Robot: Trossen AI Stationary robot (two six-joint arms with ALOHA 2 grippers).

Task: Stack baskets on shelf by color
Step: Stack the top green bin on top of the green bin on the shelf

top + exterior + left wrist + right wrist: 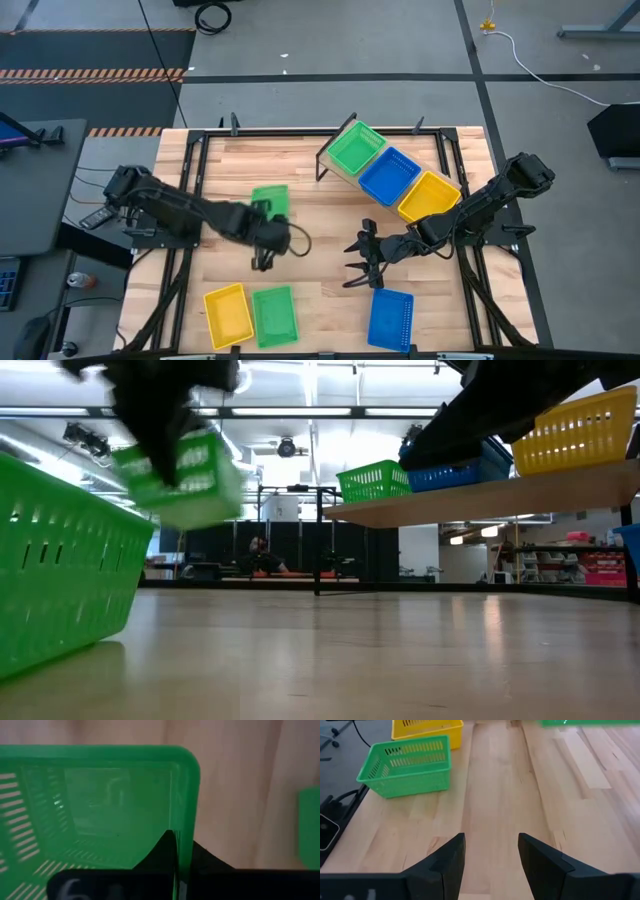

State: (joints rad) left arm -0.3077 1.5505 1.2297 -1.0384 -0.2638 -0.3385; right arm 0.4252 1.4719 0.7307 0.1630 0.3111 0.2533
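Note:
My left gripper [266, 228] is shut on a green basket [270, 200], which hangs in the air left of the table's middle; in the low view this basket [185, 475] shows blurred and tilted. The shelf [330, 150] stands at the far centre-right and carries a green basket [357, 148], a blue basket [390, 175] and a yellow basket [428, 196], each on its bottom. My right gripper [360, 262] hovers open over the table's middle, holding nothing. Near the front edge a yellow basket [227, 315], a green basket [274, 315] and a blue basket [390, 318] rest on the table. My left gripper holds the green basket by one side wall [184, 835], close to a corner. One finger [161, 851] is inside the basket and the other [206, 859] outside. The fingers come steeply from above. The basket hangs tilted, clear of the table.
Black frame rails [190, 180] run along the table's left and right sides. The green basket at the front left looms large in the low view [60, 560]. Bare wood [320, 225] lies between the two grippers and in front of the shelf.

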